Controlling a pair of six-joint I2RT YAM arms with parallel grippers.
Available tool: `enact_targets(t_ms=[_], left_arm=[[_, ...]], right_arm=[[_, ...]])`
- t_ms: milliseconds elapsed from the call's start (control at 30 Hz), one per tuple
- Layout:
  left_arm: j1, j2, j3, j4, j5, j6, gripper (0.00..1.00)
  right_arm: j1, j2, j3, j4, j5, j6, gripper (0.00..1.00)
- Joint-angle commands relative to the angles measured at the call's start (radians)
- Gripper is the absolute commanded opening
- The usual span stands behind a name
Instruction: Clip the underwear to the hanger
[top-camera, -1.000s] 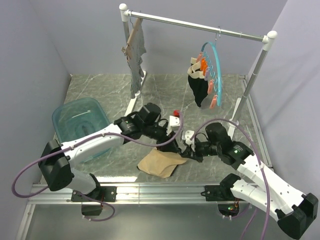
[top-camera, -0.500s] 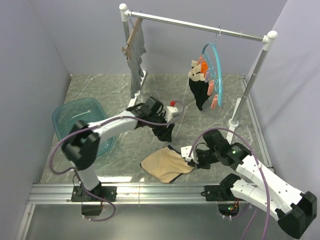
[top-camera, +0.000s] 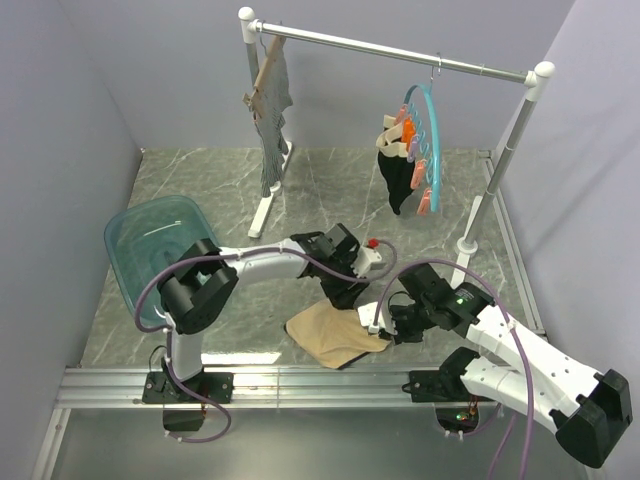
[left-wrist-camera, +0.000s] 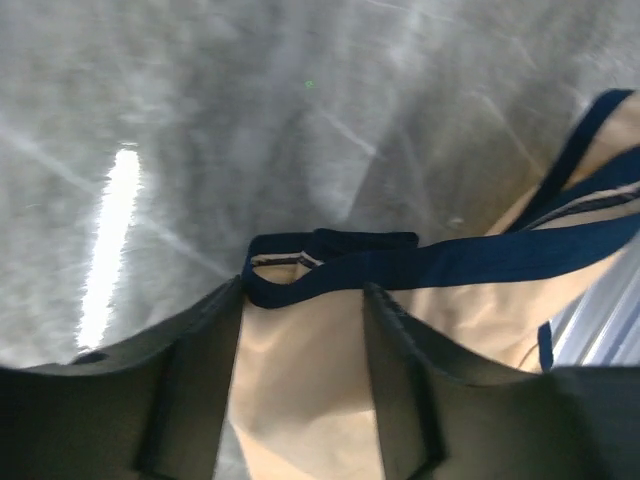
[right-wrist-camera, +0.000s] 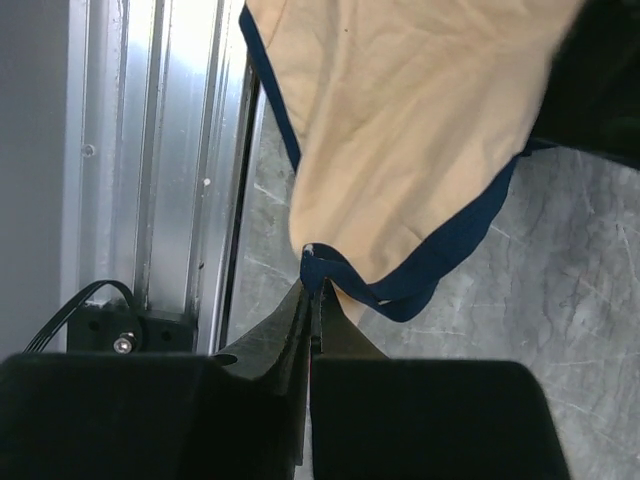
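I am pinching the underwear (right-wrist-camera: 400, 120) in my right tool (right-wrist-camera: 310, 285). Its jaws are pressing fully together on a corner of the navy trim, and the tan cloth is spreading away ahead of the fingertips and sagging back toward the worktop (top-camera: 220, 190). My left tool (left-wrist-camera: 305, 300) is standing about half wide and gripping nothing. A folded loop of trim is lying just ahead of its tips, and tan cloth is showing in the gap between them.

To do this step well, I am judging that the left tool should be taking the trim band itself, not only loose cloth. It should bite well apart from the right tool's corner, so that a flat, taut stretch of edge is running between the two for a clip to take. The hanger (top-camera: 431, 140) is hanging far ahead of and above both tools on the rail (top-camera: 400, 48), with black underwear (top-camera: 400, 190) already on it.

Seen from above, my left wrist is covering the garment's far edge, so I cannot tell whether those fingertips are touching cloth or hovering. The left wrist view is clear around the jaws, showing tan cloth between them. The clips are too small for me to tell which are free.
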Motion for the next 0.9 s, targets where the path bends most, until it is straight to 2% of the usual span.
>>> enact_targets(t_ms=[0, 33, 167, 267, 433, 600, 800, 867], left_arm=[[-0.019, 0.002, 0.0, 0.032, -0.027, -0.006, 0.55], [-0.018, 0.015, 0.005, 0.029, -0.032, -0.013, 0.51], [0.007, 0.004, 0.013, 0.031, -0.055, -0.018, 0.12], [0.091, -0.081, 0.013, 0.016, -0.026, -0.001, 0.0], [0.215, -0.192, 0.086, -0.023, 0.021, 0.097, 0.0], [0.254, -0.244, 0.134, -0.012, 0.007, 0.184, 0.0], [0.367, -0.347, 0.136, 0.089, 0.033, 0.213, 0.0], [0.393, -0.422, 0.1, 0.13, 0.039, 0.249, 0.0]], right_arm=[[0.008, -0.007, 0.002, -0.013, 0.006, -0.001, 0.0], [0.008, -0.006, 0.0, -0.01, 0.004, 0.002, 0.0], [0.008, -0.018, -0.01, -0.009, 0.027, 0.008, 0.0], [0.008, -0.045, -0.027, 0.019, 0.055, 0.019, 0.0], [0.005, -0.067, -0.044, 0.158, 0.197, 0.059, 0.0], [-0.05, 0.023, 0.042, 0.229, 0.268, 0.067, 0.0], [-0.272, 0.206, 0.377, 0.257, 0.173, 0.114, 0.0], [-0.289, 0.209, 0.398, 0.253, 0.165, 0.063, 0.0]])
